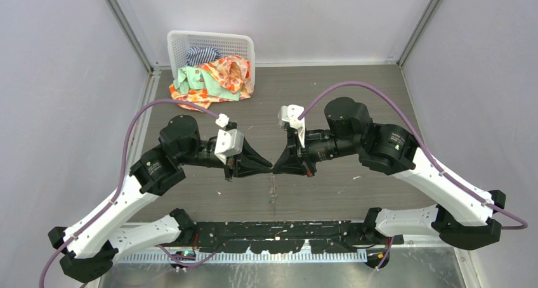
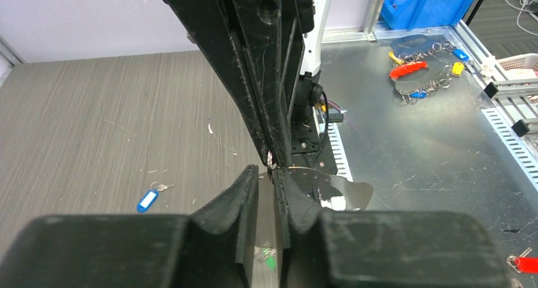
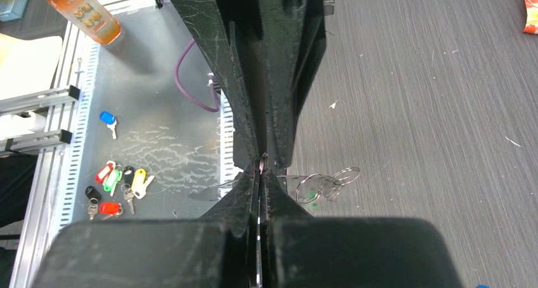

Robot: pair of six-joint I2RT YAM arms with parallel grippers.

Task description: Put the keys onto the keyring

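While left gripper [image 2: 269, 177] and right gripper [image 3: 260, 174] meet tip to tip, you risk dropping small silvery loop [image 3: 263, 163] between them; right fingers pressed together, left a slit apart, hold on loop unclear; green key [image 3: 311, 196] and keyring [image 3: 330, 181] hang in the air below; blue key [image 2: 147, 200] well apart; basket [image 1: 181, 44] holds crumpled cloths [image 1: 219, 78].

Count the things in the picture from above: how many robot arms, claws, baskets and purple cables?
Robot arms: 2, left arm and right arm
Claws: 2, left claw and right claw
White basket: 1
Purple cables: 2, left cable and right cable
Total: 7
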